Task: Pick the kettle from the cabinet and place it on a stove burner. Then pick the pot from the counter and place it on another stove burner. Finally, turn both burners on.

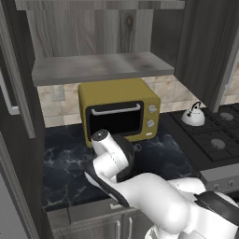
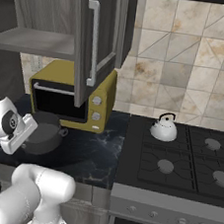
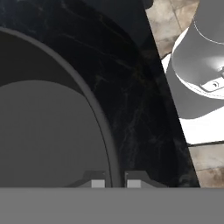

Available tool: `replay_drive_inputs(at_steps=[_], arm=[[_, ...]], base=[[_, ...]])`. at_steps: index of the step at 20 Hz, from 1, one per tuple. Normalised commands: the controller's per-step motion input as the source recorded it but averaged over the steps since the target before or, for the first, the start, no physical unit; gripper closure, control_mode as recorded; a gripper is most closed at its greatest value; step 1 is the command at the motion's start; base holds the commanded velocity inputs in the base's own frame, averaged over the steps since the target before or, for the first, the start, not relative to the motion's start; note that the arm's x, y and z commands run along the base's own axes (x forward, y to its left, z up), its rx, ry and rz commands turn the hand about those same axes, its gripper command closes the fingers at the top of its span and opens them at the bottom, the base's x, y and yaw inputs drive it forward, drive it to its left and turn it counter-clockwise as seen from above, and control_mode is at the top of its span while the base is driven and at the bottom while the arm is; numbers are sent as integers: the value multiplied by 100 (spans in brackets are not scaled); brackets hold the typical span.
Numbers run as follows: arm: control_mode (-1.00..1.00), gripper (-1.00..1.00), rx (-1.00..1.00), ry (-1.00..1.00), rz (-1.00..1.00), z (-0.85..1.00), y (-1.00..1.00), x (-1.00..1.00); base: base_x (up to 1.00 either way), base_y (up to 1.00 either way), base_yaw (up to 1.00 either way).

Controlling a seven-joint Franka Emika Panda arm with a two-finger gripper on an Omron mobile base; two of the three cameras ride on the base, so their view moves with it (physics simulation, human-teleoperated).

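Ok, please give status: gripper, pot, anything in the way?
Gripper shut on pot rim. Pot on counter. Kettle on burner. Nothing in the way.

The left base view looks forward and down from behind the arm's left side, facing the yellow microwave on the counter, with the cooktop at its right edge. The right base view looks from behind the arm's right side, placing the cooktop nearer centre. Both share microwave, counter and kettle. The hand view looks very closely down onto the pot rim.
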Motion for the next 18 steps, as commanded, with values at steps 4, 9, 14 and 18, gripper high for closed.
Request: replay_drive_inputs(at_steps=[4,9,14,18], arm=[[-100,100,1,-6,-12,6,-9,-32],[-100,100,0,-10,-15,23,-2,-24],[-100,100,0,-8,-17,31,0,-23],[-100,100,0,-6,-15,34,0,-28]], base=[[0,0,0],[0,0,0],[0,0,0],[0,0,0]])
